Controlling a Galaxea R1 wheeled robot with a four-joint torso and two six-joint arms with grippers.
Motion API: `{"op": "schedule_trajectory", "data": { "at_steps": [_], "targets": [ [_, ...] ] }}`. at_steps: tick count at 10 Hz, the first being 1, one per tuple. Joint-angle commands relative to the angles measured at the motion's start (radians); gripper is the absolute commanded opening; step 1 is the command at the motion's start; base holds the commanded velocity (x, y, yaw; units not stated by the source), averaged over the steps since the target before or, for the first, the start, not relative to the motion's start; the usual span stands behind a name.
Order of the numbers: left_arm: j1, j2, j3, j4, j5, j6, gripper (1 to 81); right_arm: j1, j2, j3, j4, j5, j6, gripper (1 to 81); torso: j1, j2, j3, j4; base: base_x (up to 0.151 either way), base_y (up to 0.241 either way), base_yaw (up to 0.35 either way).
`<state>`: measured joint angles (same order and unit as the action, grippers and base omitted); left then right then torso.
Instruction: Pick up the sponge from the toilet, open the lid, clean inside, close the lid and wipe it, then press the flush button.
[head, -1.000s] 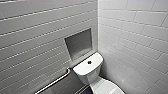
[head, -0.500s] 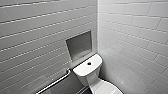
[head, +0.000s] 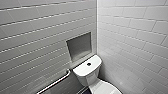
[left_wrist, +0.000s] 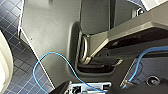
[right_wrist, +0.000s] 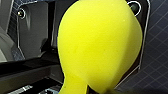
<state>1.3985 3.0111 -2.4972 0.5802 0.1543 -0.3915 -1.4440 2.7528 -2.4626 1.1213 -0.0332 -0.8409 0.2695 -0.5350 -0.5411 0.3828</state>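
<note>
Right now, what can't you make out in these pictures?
- Head view: the toilet is cut off by the bottom edge, so whether it stands open or shut can't be told.
- Right wrist view: the sponge sits close to the camera and hides most of what's behind it.
- Left wrist view: the robot's own parts block much of the floor.

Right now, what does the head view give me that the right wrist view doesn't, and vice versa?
Head view: the toilet in the corner of the tiled walls, the flush button on its tank top, a recessed niche above it and a grab bar on the wall. Right wrist view: the sponge, bright yellow, close to the camera and squeezed narrow at one end, with dark blue tiled floor behind. Shared: little; a dark strip beside the toilet in the head view may be that same floor, but I cannot tell.
</note>
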Motion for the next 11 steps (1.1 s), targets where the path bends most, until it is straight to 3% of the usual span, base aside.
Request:
{"op": "schedule_trajectory", "data": {
  "at_steps": [1,2,4,5,6,7,10,11],
  "targets": [
    [-0.029,-0.006,0.006,0.000,0.057,0.002,81.1,0.026,0.006,-0.002,-0.008,-0.096,-0.004,1.0,0.000,0.000,0.000,-0.096,0.000,0.000,0.000],
    [-0.029,-0.006,0.005,0.000,0.056,0.002,81.1,0.024,0.009,-0.007,-0.008,-0.096,-0.003,1.0,0.000,-0.001,0.022,-0.116,0.000,0.000,0.000],
    [-0.028,0.006,-0.024,-0.002,0.056,0.002,81.1,0.027,0.021,-0.024,-0.009,-0.096,-0.003,1.0,-0.001,-0.001,0.049,-0.180,0.000,0.000,0.000],
    [-0.029,0.011,-0.037,-0.003,0.056,0.002,81.1,0.026,0.024,-0.028,-0.009,-0.096,-0.004,1.0,-0.001,-0.001,0.022,-0.122,0.000,0.000,0.000],
    [-0.029,0.014,-0.040,-0.003,0.054,0.002,81.1,0.026,0.029,-0.032,-0.009,-0.096,-0.004,1.0,-0.066,0.099,0.028,-0.151,0.000,0.000,0.000],
    [-0.028,0.014,-0.040,-0.003,0.044,0.002,81.1,0.026,0.035,-0.036,-0.009,-0.096,-0.004,1.0,-0.069,0.103,0.032,-0.168,0.000,0.000,0.000],
    [-0.028,0.014,-0.040,-0.002,0.041,0.002,81.1,0.023,0.056,-0.065,-0.017,-0.096,-0.004,1.0,-0.121,0.184,0.034,-0.174,0.000,0.000,0.000],
    [-0.029,0.016,-0.040,-0.002,0.041,0.002,81.1,0.021,0.061,-0.074,-0.017,-0.096,-0.004,1.0,-0.147,0.222,0.068,-0.174,0.000,0.000,0.000]
  ]
}}
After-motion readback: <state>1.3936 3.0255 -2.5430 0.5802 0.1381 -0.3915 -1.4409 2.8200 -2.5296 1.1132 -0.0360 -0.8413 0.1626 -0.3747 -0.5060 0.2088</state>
